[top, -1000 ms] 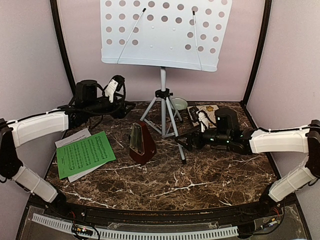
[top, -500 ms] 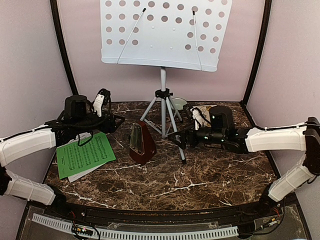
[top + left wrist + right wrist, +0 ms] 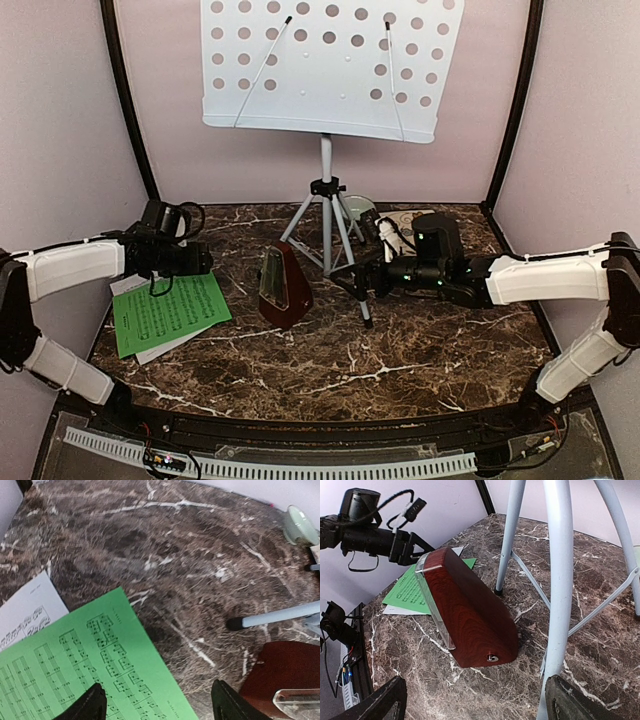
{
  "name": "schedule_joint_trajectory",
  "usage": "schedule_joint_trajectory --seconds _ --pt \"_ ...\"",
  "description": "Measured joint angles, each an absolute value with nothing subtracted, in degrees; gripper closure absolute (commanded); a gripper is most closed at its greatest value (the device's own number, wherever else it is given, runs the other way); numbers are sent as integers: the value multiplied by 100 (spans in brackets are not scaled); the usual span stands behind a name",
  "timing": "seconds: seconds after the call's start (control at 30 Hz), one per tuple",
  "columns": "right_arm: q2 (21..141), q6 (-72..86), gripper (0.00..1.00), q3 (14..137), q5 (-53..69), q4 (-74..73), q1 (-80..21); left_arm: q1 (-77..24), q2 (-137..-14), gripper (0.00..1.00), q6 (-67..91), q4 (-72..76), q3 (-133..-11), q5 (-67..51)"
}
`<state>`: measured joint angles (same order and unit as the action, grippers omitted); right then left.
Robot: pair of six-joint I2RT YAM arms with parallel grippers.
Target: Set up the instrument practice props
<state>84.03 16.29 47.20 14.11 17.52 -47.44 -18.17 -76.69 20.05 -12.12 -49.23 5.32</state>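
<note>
The white hole-punched stand desk [image 3: 320, 65] stands on pale tripod legs [image 3: 327, 215] at the back. The red-brown metronome [image 3: 283, 287] with its clear cover stands left of the tripod. The green sheet [image 3: 170, 308] lies on a white sheet [image 3: 140, 282] at the left. My left gripper [image 3: 205, 262] is open and empty, hovering over the green sheet's far right edge [image 3: 100, 670], its own view centred at the gripper [image 3: 157, 707]. My right gripper [image 3: 347, 283] is open and empty by the front tripod leg [image 3: 560, 580], facing the metronome [image 3: 470, 615]; its gap shows in the right wrist view [image 3: 475, 705].
A small pale-green bowl [image 3: 358, 207] and a flower-patterned tile [image 3: 412, 219] lie behind the tripod at the back right. Pink walls close the left, back and right sides. A tripod foot [image 3: 235, 624] rests near the metronome.
My left arm swung from near the metronome left and down over the sheets. My right gripper barely moved, staying by the front tripod leg.
</note>
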Motion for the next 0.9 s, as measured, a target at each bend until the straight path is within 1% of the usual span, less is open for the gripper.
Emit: schedule_joint_trajectory --seconds 0.13,0.27,0.37,0.57,0.8,0.9 --pt "8403 1638 3 4720 1413 1758 -4744 -1822 -8412 26 2285 -1481 -4930 770" --pt "8403 1634 3 4718 1413 1763 -4744 -1820 -9054 29 2394 -1531 -4923 753" --pt "8403 1625 2 4718 1413 1761 -4744 -1822 -9306 33 2425 -1509 -4860 642" --pt "8401 1542 2 4718 1400 1747 -4744 -1984 -9144 34 2545 -1282 -4515 517" --pt "8401 1398 2 4724 1376 1612 -4744 -3041 -8746 40 2805 -1389 -4128 523" --pt "8401 1347 1 4737 1347 1557 -4744 -3680 -8538 41 2965 -1389 -3916 478"
